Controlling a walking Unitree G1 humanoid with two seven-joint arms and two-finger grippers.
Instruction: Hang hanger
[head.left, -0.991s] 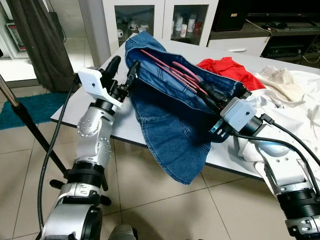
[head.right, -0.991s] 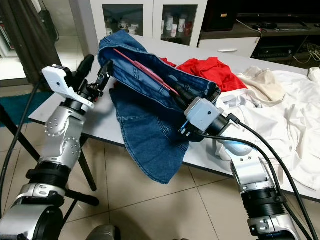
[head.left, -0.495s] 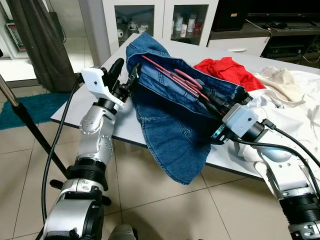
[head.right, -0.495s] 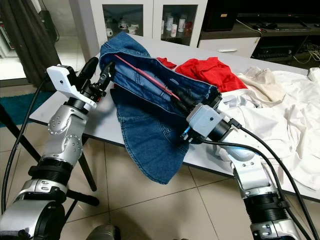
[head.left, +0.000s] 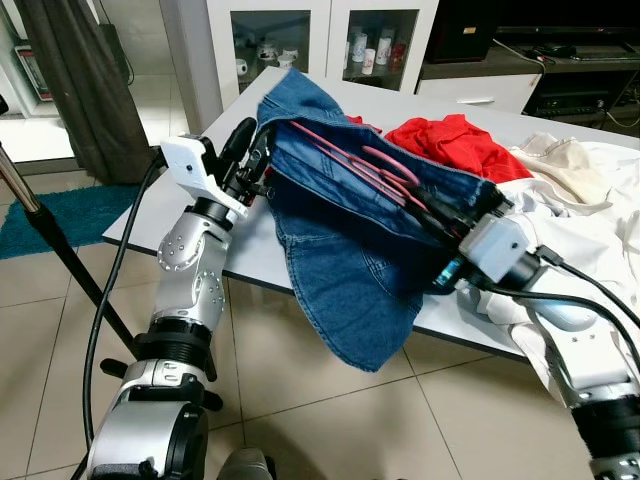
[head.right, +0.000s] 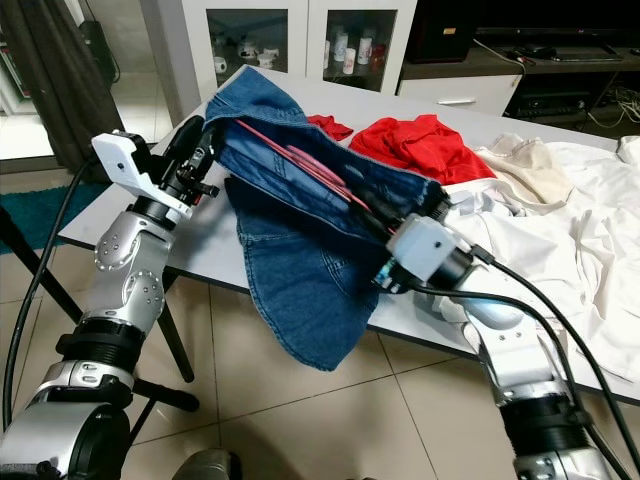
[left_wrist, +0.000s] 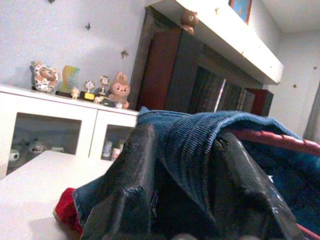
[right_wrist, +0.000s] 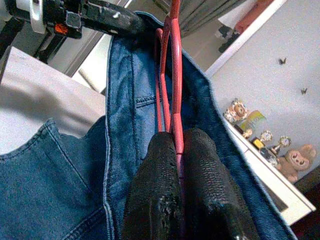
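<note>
both arms raised; left end effector (head.left: 250, 152) partly open and right end effector (head.left: 447, 217) clamped.

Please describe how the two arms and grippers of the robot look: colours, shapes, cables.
Both arms are silver metal with rounded, screw-dotted joints and black ribbed rings. The left gripper and right gripper each have two long black fingers on a boxy white wrist housing. Black cables run loosely alongside each arm.

Two silver, screw-studded arms carry white wrist camera housings, looping black cables, and a black-fingered left gripper (head.left: 250, 150) and right gripper (head.left: 440, 215).
</note>
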